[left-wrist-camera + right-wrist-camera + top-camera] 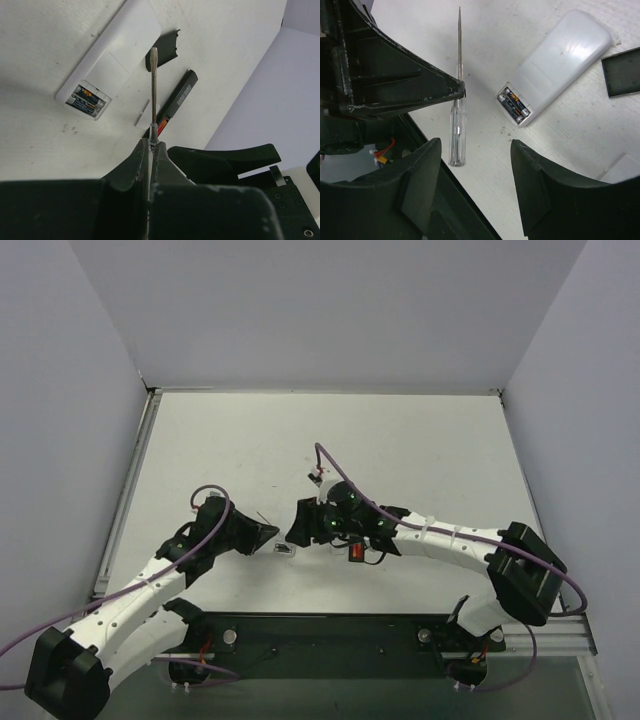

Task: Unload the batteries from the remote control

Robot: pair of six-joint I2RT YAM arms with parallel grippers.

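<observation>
Your left gripper (151,145) is clamped on a screwdriver (153,90), its shaft pointing out ahead of the fingers. Your right gripper (475,145) is spread wide with nothing between its fingers, just right of the left one at mid-table. The remote (179,96) lies flat just beside the shaft. A red battery (161,127) shows at the end nearest your left gripper. A white remote (560,60) lies face down on the shaft's other side, its compartment open. A black cover (620,71) lies loose just beside it. From above, the right arm (450,540) hides only part of the white remote.
</observation>
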